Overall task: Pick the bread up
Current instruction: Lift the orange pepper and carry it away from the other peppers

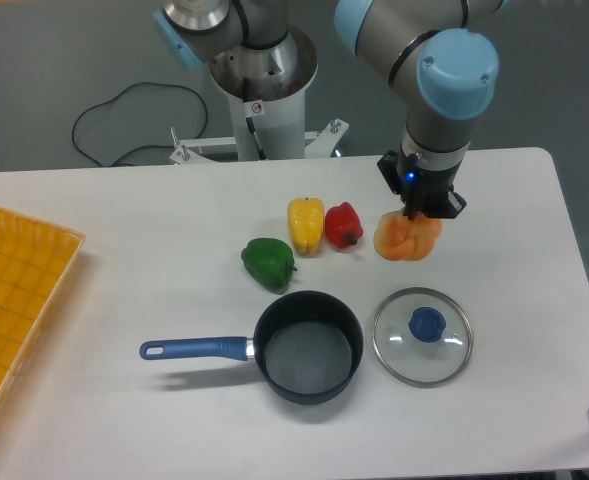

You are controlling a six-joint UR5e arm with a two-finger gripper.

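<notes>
The bread (406,240) is a lumpy pale orange-peach piece seen against the white table, right of the red pepper (343,225). My gripper (415,213) reaches the bread from above at its top. Its fingers are mostly hidden behind the wrist and sunk into the bread's upper part. I cannot tell whether they are closed on it. Nor can I tell whether the bread is resting on the table or lifted off it.
A yellow pepper (306,224) and a green pepper (269,262) lie left of the red one. A dark pot with a blue handle (307,347) and a glass lid with a blue knob (423,335) sit in front. A yellow tray (14,300) is at the left edge.
</notes>
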